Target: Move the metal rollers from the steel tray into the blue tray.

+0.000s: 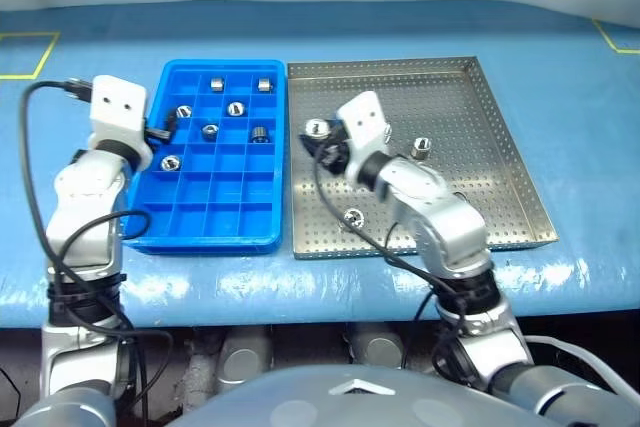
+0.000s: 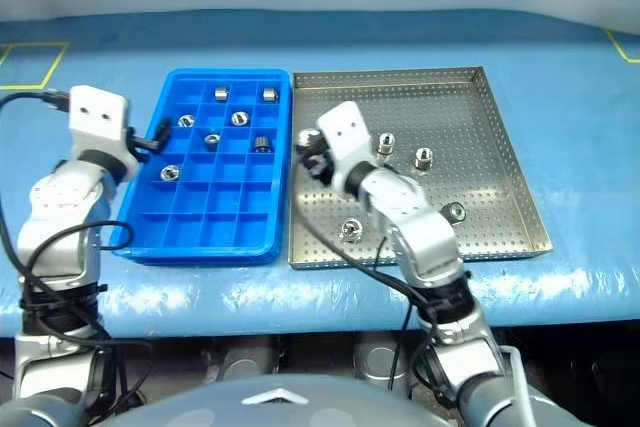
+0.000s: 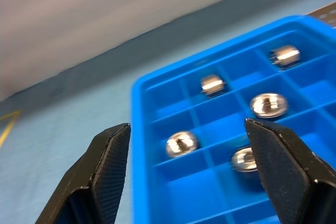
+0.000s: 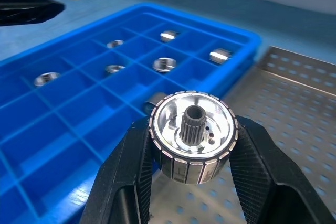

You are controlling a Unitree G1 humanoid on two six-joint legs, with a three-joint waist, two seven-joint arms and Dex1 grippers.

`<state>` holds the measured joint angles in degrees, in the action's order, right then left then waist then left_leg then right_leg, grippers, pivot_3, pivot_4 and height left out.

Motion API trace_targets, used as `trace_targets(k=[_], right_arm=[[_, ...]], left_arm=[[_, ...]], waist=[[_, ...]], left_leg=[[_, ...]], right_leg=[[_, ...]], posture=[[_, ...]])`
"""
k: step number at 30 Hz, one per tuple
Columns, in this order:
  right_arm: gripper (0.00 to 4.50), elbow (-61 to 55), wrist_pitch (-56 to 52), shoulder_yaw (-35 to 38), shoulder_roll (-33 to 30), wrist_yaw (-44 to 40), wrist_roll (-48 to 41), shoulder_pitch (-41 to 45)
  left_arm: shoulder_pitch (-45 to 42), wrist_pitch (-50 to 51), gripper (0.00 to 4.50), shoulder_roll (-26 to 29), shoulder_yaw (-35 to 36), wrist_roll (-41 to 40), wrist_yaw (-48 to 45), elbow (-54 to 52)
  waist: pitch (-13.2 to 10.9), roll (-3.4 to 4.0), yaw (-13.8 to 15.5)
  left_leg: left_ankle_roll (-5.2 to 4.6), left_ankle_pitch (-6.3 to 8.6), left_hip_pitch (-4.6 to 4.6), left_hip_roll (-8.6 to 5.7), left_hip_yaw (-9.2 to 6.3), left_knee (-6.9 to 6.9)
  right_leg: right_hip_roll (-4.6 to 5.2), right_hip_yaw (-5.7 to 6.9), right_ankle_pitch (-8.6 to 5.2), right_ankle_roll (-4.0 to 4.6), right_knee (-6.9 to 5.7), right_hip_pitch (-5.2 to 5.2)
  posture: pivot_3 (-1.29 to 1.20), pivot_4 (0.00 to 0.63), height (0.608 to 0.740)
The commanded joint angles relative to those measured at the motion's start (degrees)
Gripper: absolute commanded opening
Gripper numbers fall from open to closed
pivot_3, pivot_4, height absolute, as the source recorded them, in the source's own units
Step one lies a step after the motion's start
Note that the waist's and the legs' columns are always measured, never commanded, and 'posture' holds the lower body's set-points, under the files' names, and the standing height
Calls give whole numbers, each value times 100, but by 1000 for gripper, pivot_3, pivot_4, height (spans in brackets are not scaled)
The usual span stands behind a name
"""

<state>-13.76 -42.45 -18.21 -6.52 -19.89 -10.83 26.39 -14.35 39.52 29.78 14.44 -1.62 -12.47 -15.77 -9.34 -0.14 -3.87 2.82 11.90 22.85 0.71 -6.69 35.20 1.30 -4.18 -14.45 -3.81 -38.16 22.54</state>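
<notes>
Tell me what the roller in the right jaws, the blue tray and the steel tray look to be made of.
Roller: polished metal, mirror-bright face, toothed hub and segmented rim. Blue tray: likely moulded plastic, glossy uniform colour with thin grid walls. Steel tray: sheet metal, probably stainless, dull silver sheen, punched holes and folded rim.

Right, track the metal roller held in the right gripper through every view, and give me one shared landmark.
Left eye view: held roller at the steel tray's near-left side, beside the blue tray.
Right eye view: same roller, against the blue tray's right wall.
Left wrist view: no held roller to match here.
Right wrist view: centre, clamped in the right gripper.
Shared landmark: the blue tray.
</notes>
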Motion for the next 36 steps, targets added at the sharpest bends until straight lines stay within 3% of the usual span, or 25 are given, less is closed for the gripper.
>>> trace_targets(k=[1, 7, 19, 23, 26, 30, 33, 36], right_arm=[[1754, 912, 574, -265, 329, -237, 163, 596], [1754, 2860, 1505, -304, 895, -614, 358, 1385], [1754, 4374, 1947, -186, 1351, -1061, 531, 1837], [3045, 4532, 2136, -64, 1366, -932, 621, 1902], [3956, 4417, 2391, 172, 1388, -767, 598, 1898], [3956, 3482, 2217, 372, 1207, -590, 576, 1667], [3956, 1942, 1773, 515, 910, -513, 466, 1233], [3956, 99, 1119, 791, 386, -387, 418, 564]], left_arm=[[114, 115, 3808, 96, 353, 100, 187, -203], [457, 281, 3808, -105, 315, 58, 204, -716], [767, 448, 3808, -109, 303, -136, -84, -1162], [725, 482, 3808, -89, 300, -160, -94, -1170], [660, 463, 3808, -100, 221, -173, -131, -1120], [435, 361, 3808, -284, 79, -408, -290, -1051], [130, 277, 3808, -662, -221, -1025, -720, -1123], [-194, 304, 3808, -1009, -1047, -1563, -1428, -1037]], waist=[[0, -3, 56], [1, -9, 199], [1, -8, 324], [1, -8, 326], [1, -8, 324], [0, -8, 323], [1, -8, 335], [2, -9, 328]], left_leg=[[1, -1, 5, -8, 0, 0], [7, -3, 6, -11, -5, -11], [20, -11, 3, -9, -16, -18], [22, -12, -1, -9, -16, -17], [23, -13, 0, -9, -17, -17], [23, -13, 1, -9, -17, -18], [23, -13, 13, -12, -23, -17], [22, -12, 26, -22, -28, -9]], right_leg=[[8, 2, 2, 2, 1, 2], [14, 11, 4, 6, 5, 5], [10, 20, 2, 10, -3, 8], [10, 21, 2, 9, -3, 6], [10, 22, 2, 9, -3, 6], [10, 21, 2, 9, -3, 7], [13, 24, 2, 10, 1, 7], [22, 27, 3, 8, 9, 7]], posture=[[69, 150, 740], [139, 150, 740], [182, 150, 740], [173, 150, 740], [153, 150, 740], [108, 150, 740], [64, 150, 740], [-4, 150, 740]])
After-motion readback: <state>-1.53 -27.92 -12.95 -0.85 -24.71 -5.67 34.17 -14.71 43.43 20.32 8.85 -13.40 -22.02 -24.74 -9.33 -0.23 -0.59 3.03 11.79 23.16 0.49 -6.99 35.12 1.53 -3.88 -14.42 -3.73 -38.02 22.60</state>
